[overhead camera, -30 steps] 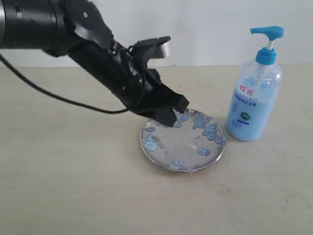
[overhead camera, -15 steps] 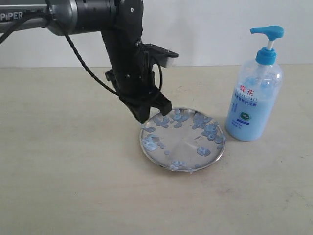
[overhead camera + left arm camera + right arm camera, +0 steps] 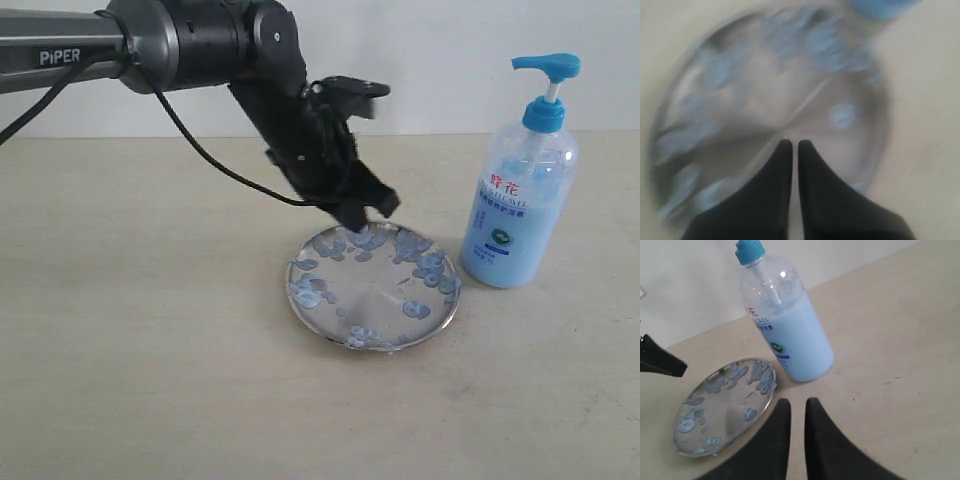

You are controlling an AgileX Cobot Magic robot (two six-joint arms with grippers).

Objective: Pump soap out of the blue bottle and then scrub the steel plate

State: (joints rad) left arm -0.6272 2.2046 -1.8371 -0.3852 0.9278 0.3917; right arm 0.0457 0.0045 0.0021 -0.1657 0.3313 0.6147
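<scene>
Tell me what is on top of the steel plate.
Light-blue soap blobs are scattered over the plate, mostly near its rim. The left tool hides part of the far edge.

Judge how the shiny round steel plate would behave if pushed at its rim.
The shiny round steel plate looks thin and shallow, so it probably slides on the smooth tan table. Light-blue soap blobs likely make it slippery. Pressing its raised rim might tip it.

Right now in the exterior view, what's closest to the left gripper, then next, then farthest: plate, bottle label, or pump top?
1. Steel plate, just below the left gripper.
2. Bottle label, to its right.
3. Pump head, high, far right.
</scene>
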